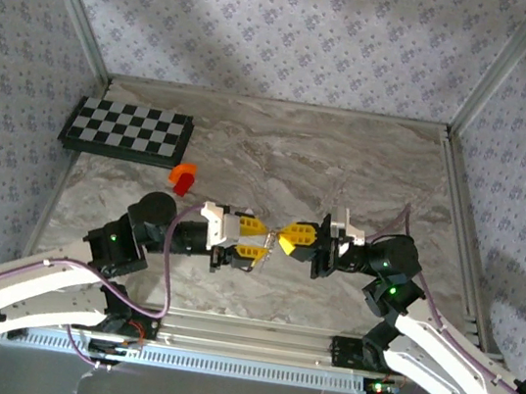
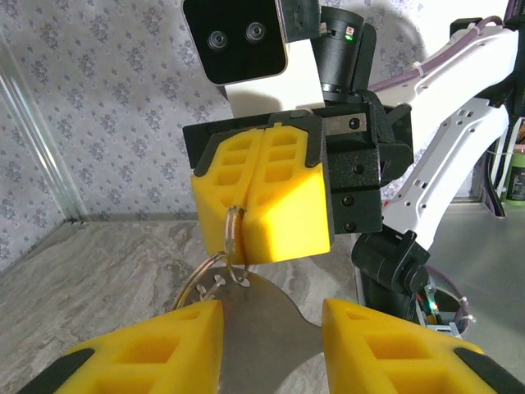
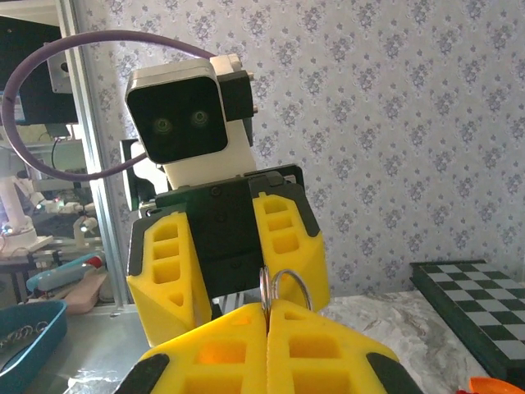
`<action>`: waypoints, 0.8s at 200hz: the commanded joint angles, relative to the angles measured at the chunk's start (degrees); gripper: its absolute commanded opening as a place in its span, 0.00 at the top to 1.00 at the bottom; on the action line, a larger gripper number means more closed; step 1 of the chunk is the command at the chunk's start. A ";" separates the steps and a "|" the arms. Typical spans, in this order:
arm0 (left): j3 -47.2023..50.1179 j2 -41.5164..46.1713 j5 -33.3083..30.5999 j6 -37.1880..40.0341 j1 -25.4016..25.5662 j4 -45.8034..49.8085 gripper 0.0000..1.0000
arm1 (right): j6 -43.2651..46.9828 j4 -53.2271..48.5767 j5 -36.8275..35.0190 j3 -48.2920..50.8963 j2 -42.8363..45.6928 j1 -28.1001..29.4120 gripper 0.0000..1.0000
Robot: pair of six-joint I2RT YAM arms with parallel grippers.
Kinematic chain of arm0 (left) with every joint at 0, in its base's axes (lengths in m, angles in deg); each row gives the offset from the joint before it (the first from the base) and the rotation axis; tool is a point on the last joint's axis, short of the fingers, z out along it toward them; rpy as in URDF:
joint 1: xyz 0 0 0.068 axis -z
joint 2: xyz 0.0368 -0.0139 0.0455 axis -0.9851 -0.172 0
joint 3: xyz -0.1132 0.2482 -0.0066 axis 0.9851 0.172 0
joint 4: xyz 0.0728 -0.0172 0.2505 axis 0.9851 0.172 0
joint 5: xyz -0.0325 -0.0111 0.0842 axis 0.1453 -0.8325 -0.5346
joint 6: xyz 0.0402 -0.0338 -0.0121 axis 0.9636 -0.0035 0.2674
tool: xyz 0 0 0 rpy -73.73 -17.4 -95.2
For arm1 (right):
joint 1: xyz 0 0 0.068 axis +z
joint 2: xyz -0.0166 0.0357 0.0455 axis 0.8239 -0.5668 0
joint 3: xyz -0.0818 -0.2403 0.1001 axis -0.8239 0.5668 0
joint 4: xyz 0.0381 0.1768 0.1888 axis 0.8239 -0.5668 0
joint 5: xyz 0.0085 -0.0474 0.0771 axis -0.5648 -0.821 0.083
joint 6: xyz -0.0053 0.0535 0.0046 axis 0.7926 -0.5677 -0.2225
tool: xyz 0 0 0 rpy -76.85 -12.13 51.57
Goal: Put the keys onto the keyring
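The right gripper (image 2: 248, 197) is clenching the keyring (image 2: 233, 234) between its tips. Facing the right gripper, the left gripper (image 2: 272, 324) is part open beside a flat silver key (image 2: 258, 300), whose holed end is meeting the keyring just below the right gripper. Threading looks underway, though I cannot tell whether the key is hooked on. No readable writing is showing.

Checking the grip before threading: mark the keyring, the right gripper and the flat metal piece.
keyring (image 2: 228, 232), left wrist view, loop's left strand.
right gripper (image 3: 267, 316), right wrist view, seam between fingertips.
flat metal piece (image 2: 271, 336), left wrist view, its middle.
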 commanded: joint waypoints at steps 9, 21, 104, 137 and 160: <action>-1.57 -0.26 1.00 -0.55 0.19 -3.78 0.63 | -1.06 2.56 1.78 0.76 0.45 0.03 1.00; -1.52 -0.42 1.09 -0.63 0.19 -4.15 0.63 | -0.94 2.39 2.00 0.85 0.45 0.01 1.00; -1.87 -1.80 1.86 -0.82 0.19 -4.43 0.82 | -0.61 2.16 2.20 1.29 0.54 0.39 1.00; -2.03 -2.04 1.96 -0.64 0.19 -4.33 0.88 | -0.12 1.47 2.03 1.50 0.58 0.44 1.00; -2.21 -2.12 1.89 -0.47 0.19 -3.94 0.96 | 0.23 0.82 2.03 1.47 0.71 0.61 1.00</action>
